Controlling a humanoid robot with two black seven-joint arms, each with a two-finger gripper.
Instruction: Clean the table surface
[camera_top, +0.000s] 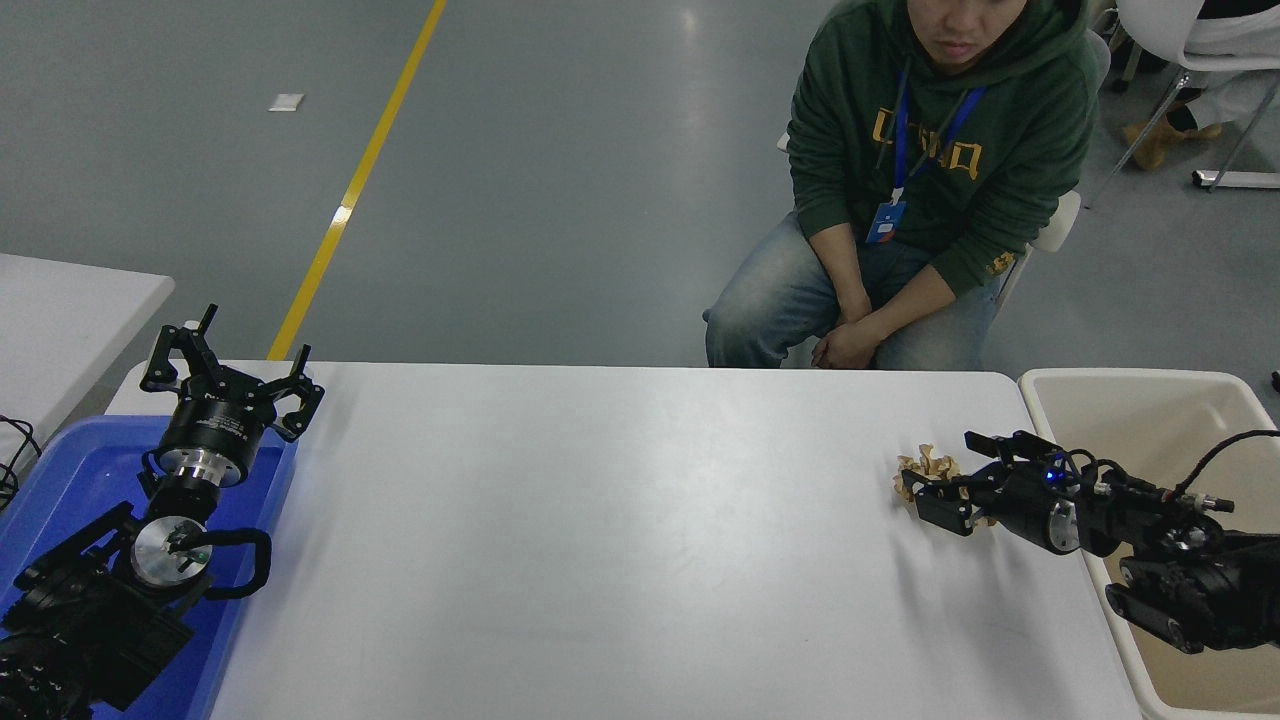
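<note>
The table surface (600, 540) is the wide white tabletop across the middle of the view. A crumpled brown paper wad (925, 468) lies on it near the right edge. My right gripper (955, 475) reaches in from the right, low over the table, open, with one finger on the far side of the wad and one on the near side; its body hides part of the paper. My left gripper (232, 385) is open and empty, parked at the lower left above the blue bin.
A beige plastic bin (1130, 400) stands right of the table, under my right arm. A blue bin (60, 470) sits at the table's left end. A seated person in a green hoodie (940, 150) faces the far edge. A smaller white table's corner (70, 310) shows at left.
</note>
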